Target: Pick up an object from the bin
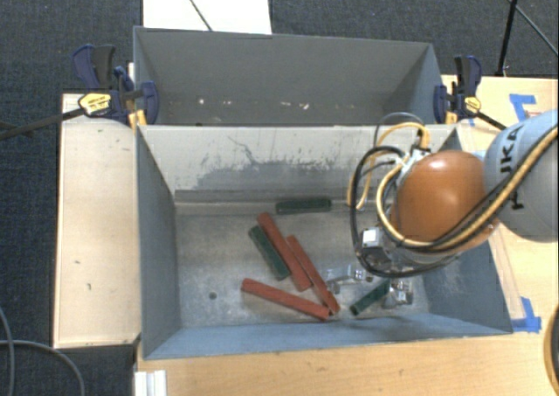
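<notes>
Grey bin (157, 237), red-brown sticks (297, 263), dark green sticks (269, 253), orange cover (441, 193)

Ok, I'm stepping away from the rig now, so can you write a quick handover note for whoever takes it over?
Tool: low over the floor of the bin, front right, right at a short dark green stick. Whether it holds the stick cannot be told.
Other things: three red sticks and a green stick heaped mid-floor; another green stick by the back wall.
Done: tool is down at a stick.
Left: confirm a grasp, then lift one thing clear.
</notes>
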Controlling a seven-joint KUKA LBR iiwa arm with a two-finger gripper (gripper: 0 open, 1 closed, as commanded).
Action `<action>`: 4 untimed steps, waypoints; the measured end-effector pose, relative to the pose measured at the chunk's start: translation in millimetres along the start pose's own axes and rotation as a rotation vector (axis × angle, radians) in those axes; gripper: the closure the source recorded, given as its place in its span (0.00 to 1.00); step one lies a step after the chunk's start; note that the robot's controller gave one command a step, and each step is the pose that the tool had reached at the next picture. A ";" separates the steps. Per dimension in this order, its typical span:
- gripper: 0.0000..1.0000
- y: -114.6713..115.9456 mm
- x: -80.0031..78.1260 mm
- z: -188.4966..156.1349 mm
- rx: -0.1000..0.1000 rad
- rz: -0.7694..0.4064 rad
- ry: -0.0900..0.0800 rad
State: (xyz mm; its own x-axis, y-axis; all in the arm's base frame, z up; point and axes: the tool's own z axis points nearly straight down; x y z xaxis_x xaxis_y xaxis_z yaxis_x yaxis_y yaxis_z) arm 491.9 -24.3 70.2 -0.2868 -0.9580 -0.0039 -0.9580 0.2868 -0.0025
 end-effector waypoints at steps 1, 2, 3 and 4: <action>1.00 0.0 0.9 0.1 0.000 0.000 0.001; 1.00 -0.4 0.1 -5.6 0.001 0.001 0.000; 1.00 -1.2 -0.7 -31.4 0.002 0.006 0.001; 1.00 -2.5 -1.7 -76.6 0.003 0.012 0.001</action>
